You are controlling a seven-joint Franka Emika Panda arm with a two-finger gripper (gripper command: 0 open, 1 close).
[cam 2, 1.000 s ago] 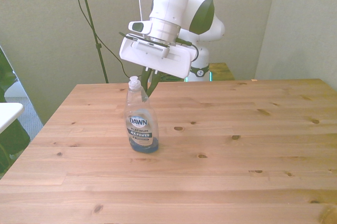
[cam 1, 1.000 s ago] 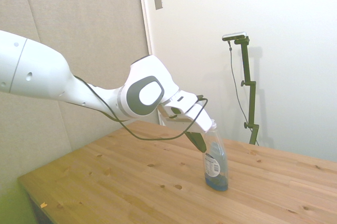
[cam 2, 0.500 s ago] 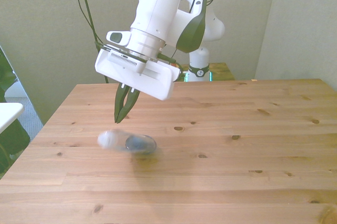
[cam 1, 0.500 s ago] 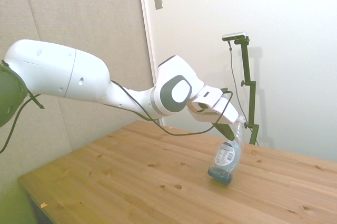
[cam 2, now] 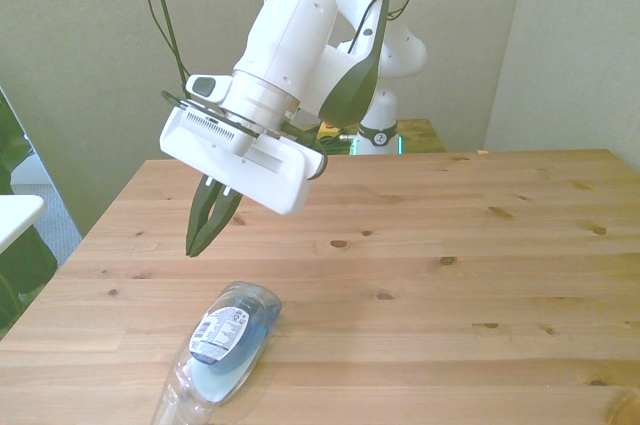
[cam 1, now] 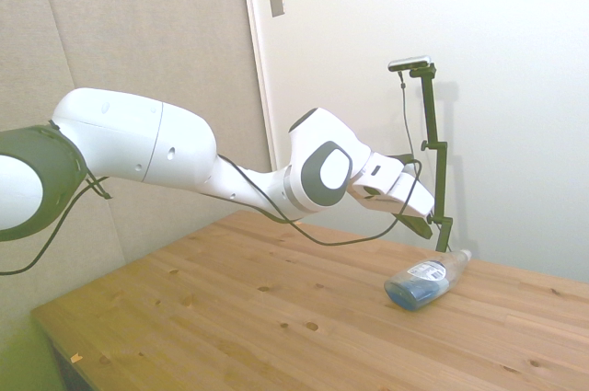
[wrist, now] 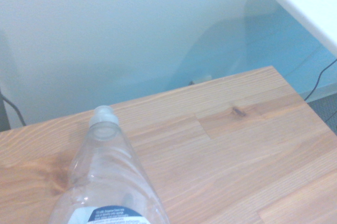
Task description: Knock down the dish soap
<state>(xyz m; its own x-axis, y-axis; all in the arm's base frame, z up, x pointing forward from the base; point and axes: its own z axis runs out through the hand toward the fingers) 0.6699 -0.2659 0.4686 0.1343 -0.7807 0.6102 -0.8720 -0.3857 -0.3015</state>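
Observation:
The dish soap [cam 2: 226,343] lies on its side on the wooden table [cam 2: 470,305], near the front edge at the front view's left. It is a clear bottle with a white-and-blue label and some blue liquid pooled at its base. In the side view the dish soap [cam 1: 426,280] rests flat, its cap pointing away from the arm. My gripper [cam 2: 194,245] hangs above and just behind the bottle, apart from it, shut with nothing held. The side view shows the gripper [cam 1: 423,228] above the bottle. The wrist view shows the bottle's neck and cap [wrist: 103,118] from close by.
A white surface [cam 2: 12,213] juts in beside the table at the front view's left edge, also seen in the wrist view as a white slab [wrist: 310,8]. The table's corner and edge lie just past the bottle's cap [wrist: 263,74].
The bottle stood upright a second ago, tipped over as my gripper swept past its top, and now lies flat. My gripper has moved on toward the front view's left.

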